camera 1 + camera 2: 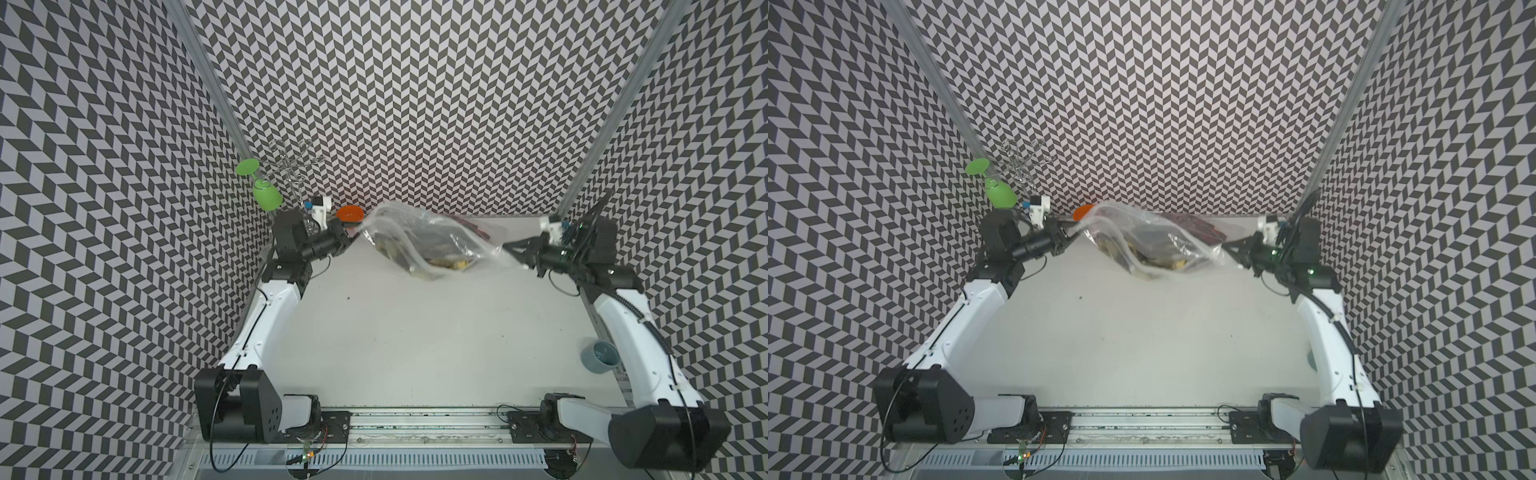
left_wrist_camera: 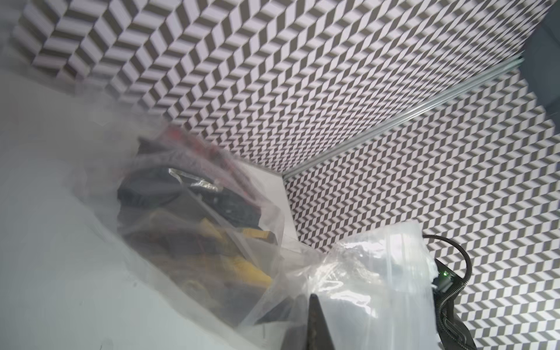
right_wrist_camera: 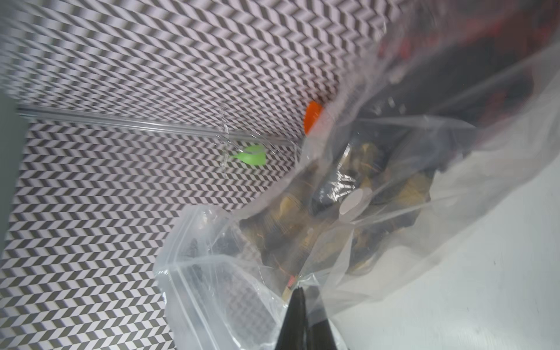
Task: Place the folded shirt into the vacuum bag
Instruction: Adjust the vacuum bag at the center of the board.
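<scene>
The vacuum bag [image 1: 478, 245] [image 1: 1113, 224], clear and crinkly, hangs stretched between my two grippers above the back of the table. Inside it lies the folded shirt [image 1: 419, 245] [image 1: 1154, 249], dark with yellow and red parts. My left gripper [image 1: 355, 235] [image 1: 1075, 232] is shut on the bag's left edge. My right gripper [image 1: 509, 247] [image 1: 1227, 245] is shut on its right edge. The left wrist view shows the left gripper [image 2: 313, 295] pinching plastic beside the shirt [image 2: 212, 236]. The right wrist view shows the right gripper [image 3: 298, 289] pinching plastic, and the bag's round white valve [image 3: 354, 201].
An orange bowl [image 1: 350, 214] sits at the back behind the bag's left end. A green wine glass [image 1: 266, 195] hangs from a wire rack [image 1: 291, 166] at the back left. A blue-grey cup [image 1: 598, 356] lies by the right arm. Patterned walls enclose three sides.
</scene>
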Controlling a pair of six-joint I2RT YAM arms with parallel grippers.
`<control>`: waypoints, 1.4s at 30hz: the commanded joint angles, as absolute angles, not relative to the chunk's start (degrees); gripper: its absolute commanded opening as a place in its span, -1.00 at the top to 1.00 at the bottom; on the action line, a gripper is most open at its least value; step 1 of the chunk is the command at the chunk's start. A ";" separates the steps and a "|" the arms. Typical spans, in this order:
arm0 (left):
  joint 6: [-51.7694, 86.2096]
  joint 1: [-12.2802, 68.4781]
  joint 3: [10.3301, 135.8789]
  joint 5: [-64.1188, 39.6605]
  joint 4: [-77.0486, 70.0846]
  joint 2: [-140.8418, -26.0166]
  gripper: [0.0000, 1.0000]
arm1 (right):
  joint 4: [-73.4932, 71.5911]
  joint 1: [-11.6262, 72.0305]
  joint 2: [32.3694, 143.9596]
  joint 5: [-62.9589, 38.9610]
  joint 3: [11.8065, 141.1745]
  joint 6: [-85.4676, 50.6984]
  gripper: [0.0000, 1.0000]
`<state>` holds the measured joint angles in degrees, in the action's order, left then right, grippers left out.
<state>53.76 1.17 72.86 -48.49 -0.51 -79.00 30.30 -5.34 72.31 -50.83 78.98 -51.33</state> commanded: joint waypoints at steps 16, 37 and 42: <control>51.57 0.26 55.84 -50.26 -1.73 -62.23 1.00 | 19.64 -8.88 67.59 -52.30 66.44 -55.34 1.00; 41.98 -1.24 43.05 -46.32 14.64 -50.99 0.86 | 28.22 -8.96 66.97 -44.47 63.61 -43.07 -0.06; 37.45 -1.35 47.75 -41.24 24.58 -47.16 0.48 | 28.30 -3.54 71.22 -39.56 66.05 -41.08 -0.07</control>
